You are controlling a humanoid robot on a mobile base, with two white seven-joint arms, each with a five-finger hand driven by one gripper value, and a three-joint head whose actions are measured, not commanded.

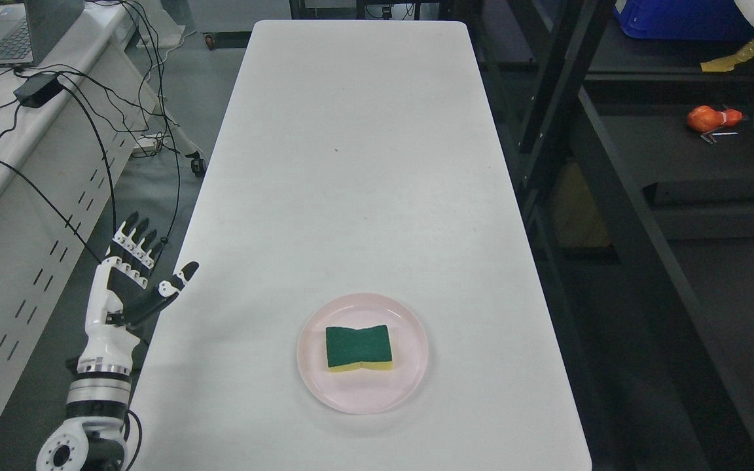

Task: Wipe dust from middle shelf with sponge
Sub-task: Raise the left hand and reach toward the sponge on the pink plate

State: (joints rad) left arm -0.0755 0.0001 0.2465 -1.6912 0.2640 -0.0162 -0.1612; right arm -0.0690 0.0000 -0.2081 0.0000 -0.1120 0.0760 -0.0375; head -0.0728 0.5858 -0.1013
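A green-topped yellow sponge [358,347] lies flat on a pale pink plate [410,379] near the front of the long white table [351,163]. My left hand [148,261] rises at the table's left edge, well left of the plate, fingers spread and holding nothing. The dark metal shelf unit [612,196] stands to the right of the table, its levels seen from above. No right arm shows.
On the shelf lie an orange object [712,118] and, higher up, a blue bin [678,19]. A white desk at the left carries a laptop [10,33], a power brick [38,89] and hanging black cables [115,150].
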